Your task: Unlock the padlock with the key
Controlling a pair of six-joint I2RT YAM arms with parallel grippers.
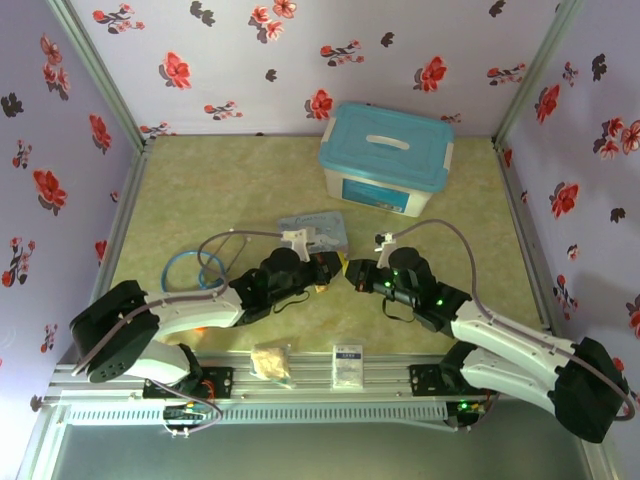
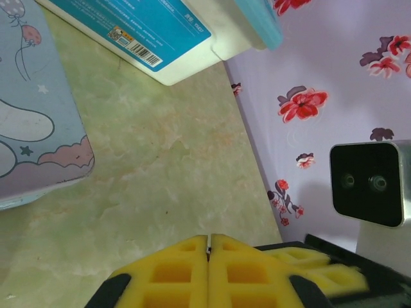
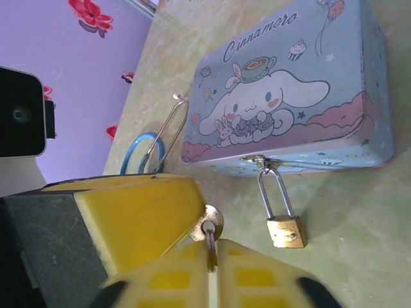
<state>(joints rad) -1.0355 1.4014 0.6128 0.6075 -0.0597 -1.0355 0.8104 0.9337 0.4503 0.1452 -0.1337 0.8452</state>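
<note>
Pinching the key [image 3: 207,223] in our right gripper [image 3: 210,251], left gripper [image 2: 209,247] pressed together, we judge unlocking unstarted: padlock [image 3: 286,231] hangs closed from the tin [image 3: 289,96] at the key's three o'clock

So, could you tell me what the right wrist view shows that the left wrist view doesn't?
Right wrist: the padlock hanging from the clasp of the tin, the key pinched in the shut right gripper, and a stethoscope beside the tin. Left wrist: a white storage box with a blue label, and the shut left gripper. Both: the tin, green table and floral wall.
</note>
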